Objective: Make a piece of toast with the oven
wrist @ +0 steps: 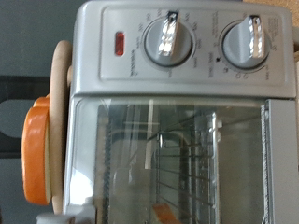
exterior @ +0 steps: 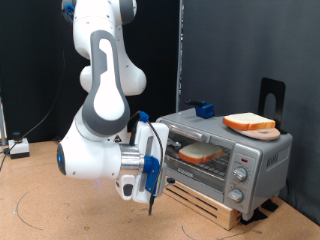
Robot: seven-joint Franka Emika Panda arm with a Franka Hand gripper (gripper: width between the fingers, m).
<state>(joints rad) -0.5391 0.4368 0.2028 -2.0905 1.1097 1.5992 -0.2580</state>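
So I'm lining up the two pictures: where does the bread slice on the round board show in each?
Exterior view: the bread slice lies on the round wooden board on top of the oven, at the exterior view's right.
Wrist view: only its orange crust edge shows, against the board beside the oven.
Shared landmark: the oven's knobs.

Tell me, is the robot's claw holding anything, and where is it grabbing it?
Nothing shows between the claw's fingers. It hangs in front of the oven, whose door is shut with one piece of toast inside.
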